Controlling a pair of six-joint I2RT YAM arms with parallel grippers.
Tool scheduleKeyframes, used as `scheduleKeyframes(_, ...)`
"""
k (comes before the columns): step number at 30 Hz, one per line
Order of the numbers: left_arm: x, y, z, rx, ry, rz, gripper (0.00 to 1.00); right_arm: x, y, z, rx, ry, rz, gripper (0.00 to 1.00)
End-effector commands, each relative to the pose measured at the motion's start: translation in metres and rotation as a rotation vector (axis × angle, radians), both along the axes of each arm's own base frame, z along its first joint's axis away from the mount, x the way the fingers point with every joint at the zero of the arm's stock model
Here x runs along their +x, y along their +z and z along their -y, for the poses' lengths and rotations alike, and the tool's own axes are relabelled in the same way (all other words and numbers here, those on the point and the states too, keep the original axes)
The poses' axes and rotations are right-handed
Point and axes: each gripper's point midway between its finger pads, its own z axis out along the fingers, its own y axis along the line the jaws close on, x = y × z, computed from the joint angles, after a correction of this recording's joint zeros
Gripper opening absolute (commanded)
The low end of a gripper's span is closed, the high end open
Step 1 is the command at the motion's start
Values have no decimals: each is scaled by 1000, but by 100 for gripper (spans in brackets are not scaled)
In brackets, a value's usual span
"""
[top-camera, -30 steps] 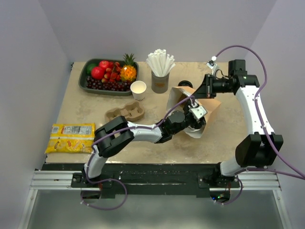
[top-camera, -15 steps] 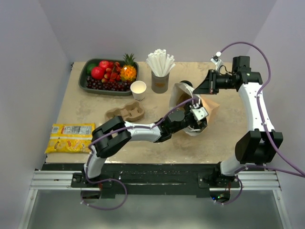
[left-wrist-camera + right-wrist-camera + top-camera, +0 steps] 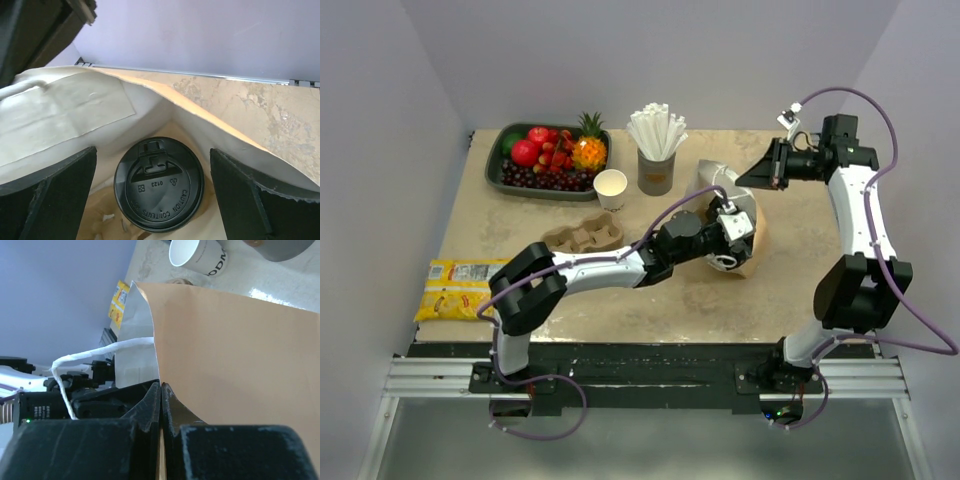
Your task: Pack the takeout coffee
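**Coffee cup sits inside the bag**

The table lies under both hands. The brown paper bag is open on it. The right hand is squeezed tight on the bag's top edge and holds it up. The left hand reaches into the bag with its fingers spread wide, holding nothing. The coffee cup sits down in the bag, beyond the tips of those fingers and not touching them.
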Motion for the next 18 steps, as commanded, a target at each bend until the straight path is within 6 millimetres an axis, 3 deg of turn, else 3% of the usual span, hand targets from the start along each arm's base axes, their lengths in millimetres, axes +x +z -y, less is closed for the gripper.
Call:
scheduleKeyframes(1, -7, 61, -4, -95, -74, -37, 100, 19, 12, 17, -6, -29, 87, 0)
scheduleKeyframes(5, -7, 89, -6, -137, -118, -60, 100, 30, -8, 34, -42, -87, 39, 0)
scheduleKeyframes(10, -25, 130, -2, -184, -243, -20, 100, 40, -27, 64, -120, -182, -3, 0)
scheduleKeyframes(11, -25, 130, 1, -180, -249, -26, 100, 41, -33, 70, -149, -203, -23, 0)
scheduleKeyframes(18, -24, 198, 2, -304, -253, 31, 100, 44, -44, 79, -208, -222, -6, 0)
